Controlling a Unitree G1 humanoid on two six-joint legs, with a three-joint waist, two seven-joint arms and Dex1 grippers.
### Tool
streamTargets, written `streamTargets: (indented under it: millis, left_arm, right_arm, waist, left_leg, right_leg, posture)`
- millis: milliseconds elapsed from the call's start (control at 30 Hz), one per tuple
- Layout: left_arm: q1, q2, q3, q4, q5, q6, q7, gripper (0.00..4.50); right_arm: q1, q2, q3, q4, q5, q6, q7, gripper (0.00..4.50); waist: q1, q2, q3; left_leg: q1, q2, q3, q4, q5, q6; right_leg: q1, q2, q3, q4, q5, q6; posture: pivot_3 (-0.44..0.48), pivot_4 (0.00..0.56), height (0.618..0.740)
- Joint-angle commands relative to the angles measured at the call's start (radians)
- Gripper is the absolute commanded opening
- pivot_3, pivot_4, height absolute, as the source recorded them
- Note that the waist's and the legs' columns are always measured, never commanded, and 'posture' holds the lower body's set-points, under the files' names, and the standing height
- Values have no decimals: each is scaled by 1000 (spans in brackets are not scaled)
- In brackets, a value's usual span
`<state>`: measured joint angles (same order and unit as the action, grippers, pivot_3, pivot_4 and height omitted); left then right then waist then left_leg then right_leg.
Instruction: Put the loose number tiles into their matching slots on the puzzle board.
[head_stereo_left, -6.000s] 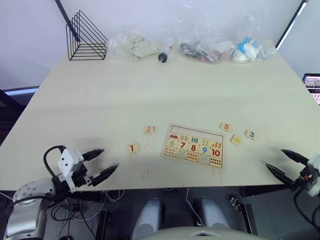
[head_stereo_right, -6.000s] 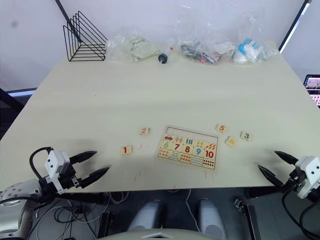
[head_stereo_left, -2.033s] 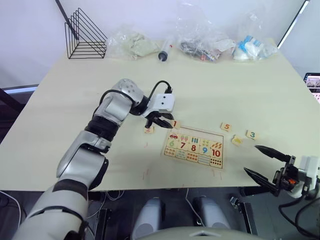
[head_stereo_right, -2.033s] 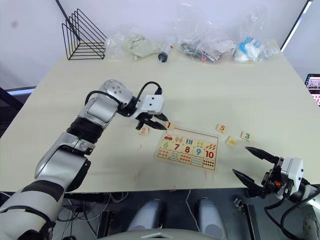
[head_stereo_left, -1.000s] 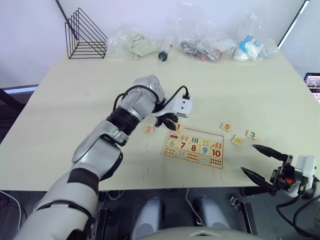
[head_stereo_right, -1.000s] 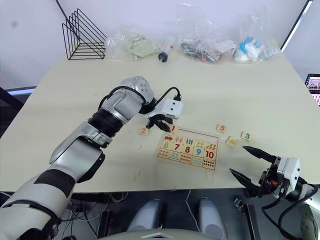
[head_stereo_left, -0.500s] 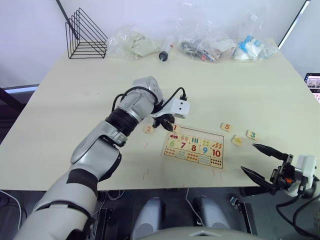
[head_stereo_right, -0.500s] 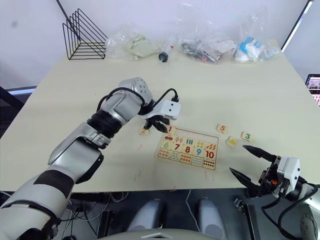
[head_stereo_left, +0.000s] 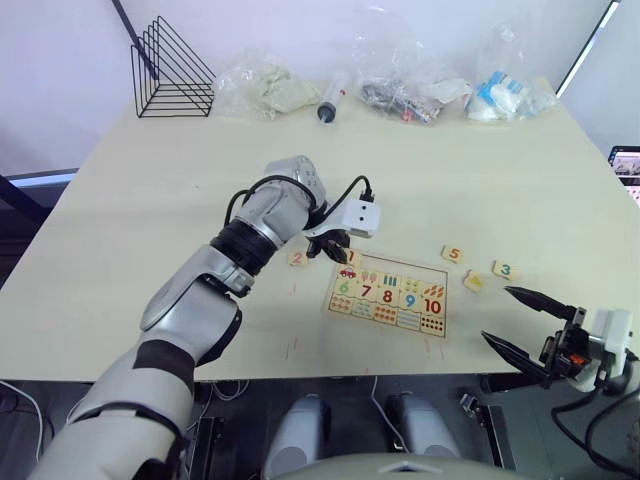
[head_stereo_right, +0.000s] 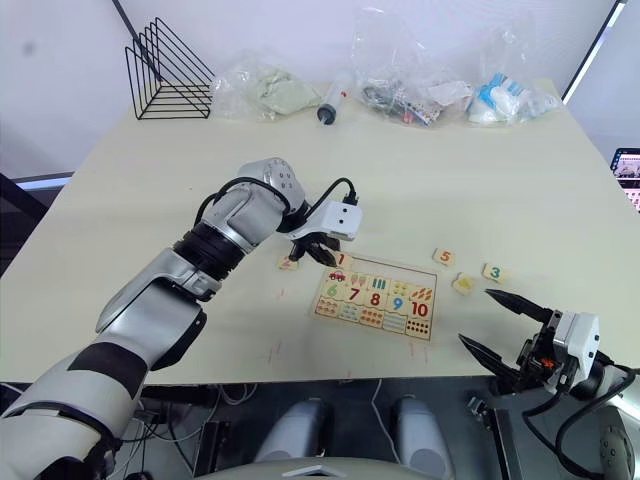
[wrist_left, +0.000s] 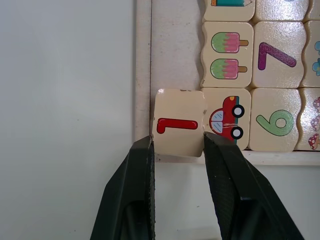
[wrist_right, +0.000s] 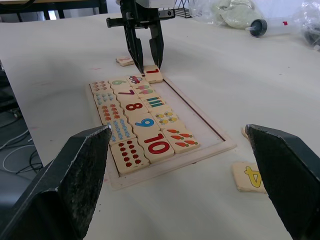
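The puzzle board (head_stereo_left: 437, 322) lies near the table's front edge, with digits 6 to 10 and picture tiles in it. Its far row of slots (head_stereo_left: 405, 269) is bare pale wood. My left gripper (wrist_left: 177, 140) is shut on the red 1 tile (wrist_left: 179, 129) at the board's far-left corner (head_stereo_left: 351, 256). The tile overlaps the frame beside the car picture, and I cannot tell if it is seated. Tile 2 (head_stereo_left: 297, 258) lies left of the board. Tiles 5 (head_stereo_left: 452, 254), 3 (head_stereo_left: 504, 269) and 4 (wrist_right: 250, 175) lie to its right. My right gripper (head_stereo_left: 497, 314) hangs open and holds nothing, over the table's front right.
Along the table's far edge stand a black wire rack (head_stereo_left: 168, 75), several clear plastic bags (head_stereo_left: 405, 85) and a syringe-like tube (head_stereo_left: 329, 100). A screen (head_stereo_left: 626, 165) shows past the table's right edge.
My left gripper took the 1 tile from the table left of the board and carried it to the board's far-left corner. It has barely shifted over the last second. The right gripper rose slightly.
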<state>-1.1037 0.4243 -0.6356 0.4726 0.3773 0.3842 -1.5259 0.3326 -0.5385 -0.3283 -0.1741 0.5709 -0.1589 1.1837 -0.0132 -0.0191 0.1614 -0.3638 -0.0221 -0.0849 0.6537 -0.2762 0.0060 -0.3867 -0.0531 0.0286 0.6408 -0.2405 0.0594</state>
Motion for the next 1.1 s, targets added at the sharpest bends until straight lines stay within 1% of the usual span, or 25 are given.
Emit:
streamTargets:
  millis: [33, 533, 800, 1067, 1100]
  left_arm:
    - [9, 5, -18, -29, 13, -8, -3, 926]
    - [18, -4, -12, -33, 23, -11, 26, 926]
    - [45, 7, -18, -82, 16, 19, 3, 926]
    - [65, 14, -17, -103, 16, 22, 12, 926]
    - [65, 15, -18, -105, 17, 21, 13, 1426]
  right_arm:
    - [-2, -4, -7, -8, 6, -19, -3, 4500]
    - [-2, -1, -2, -7, 1, -23, -4, 4500]
    - [-11, -5, 2, -1, -2, -24, -7, 4500]
    - [-21, -10, 1, 10, -2, -24, 0, 4500]
    - [-21, -10, 1, 11, -2, -24, 0, 4500]
  waist:
    - [0, 0, 0]
    - [0, 0, 0]
    - [0, 0, 0]
    - [0, 0, 0]
    - [0, 0, 0]
  left_leg:
    - [0, 0, 0, 0, 0, 0]
    - [0, 0, 0, 1, 0, 0]
    - [0, 0, 0, 1, 0, 0]
    - [1, 0, 0, 1, 0, 0]
    - [1, 0, 0, 1, 0, 0]
  right_leg:
    - [0, 0, 0, 0, 0, 0]
    - [0, 0, 0, 1, 0, 0]
    - [0, 0, 0, 1, 0, 0]
    - [0, 0, 0, 1, 0, 0]
    - [0, 0, 0, 1, 0, 0]
  posture:
    - [0, 150, 740]
    - [0, 150, 740]
    - [0, 150, 740]
    - [0, 150, 740]
    - [0, 150, 740]
